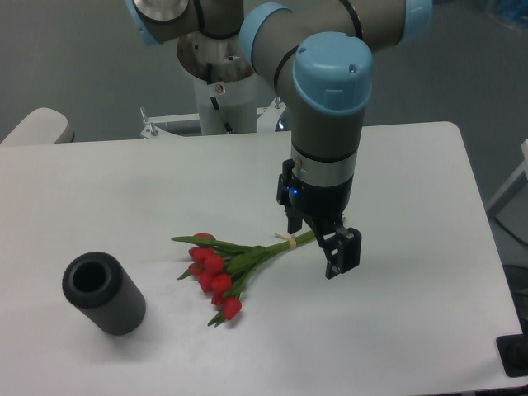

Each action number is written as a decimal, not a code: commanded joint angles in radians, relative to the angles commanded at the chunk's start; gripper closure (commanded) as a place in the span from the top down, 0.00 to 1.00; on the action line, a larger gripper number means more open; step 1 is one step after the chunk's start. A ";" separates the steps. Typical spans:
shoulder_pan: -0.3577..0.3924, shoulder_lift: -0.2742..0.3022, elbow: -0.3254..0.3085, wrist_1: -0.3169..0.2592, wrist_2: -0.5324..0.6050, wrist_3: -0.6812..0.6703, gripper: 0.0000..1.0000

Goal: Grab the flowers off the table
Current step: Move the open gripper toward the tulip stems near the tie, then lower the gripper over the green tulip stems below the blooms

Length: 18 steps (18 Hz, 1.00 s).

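Note:
The flowers (221,272), a small bunch of red tulip buds with green leaves, lie flat on the white table (412,165) near its middle. Their long green stems run up and to the right, tied by a pale band (286,240). My gripper (320,241) points down over the stem ends, just right of the band. Its two black fingers (343,251) stand apart, with the stem tips well below them. It looks open and the bunch rests on the table.
A dark grey hollow cylinder (103,294) stands upright at the front left of the table. The arm's base (216,78) stands at the far edge. The table's right edge is well to the gripper's right.

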 joint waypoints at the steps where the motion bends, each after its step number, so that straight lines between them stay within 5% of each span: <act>1: 0.000 0.000 -0.005 0.000 0.000 0.000 0.99; 10: -0.009 0.008 -0.063 0.000 0.005 -0.015 0.99; 18: -0.018 0.049 -0.227 0.008 0.006 -0.184 1.00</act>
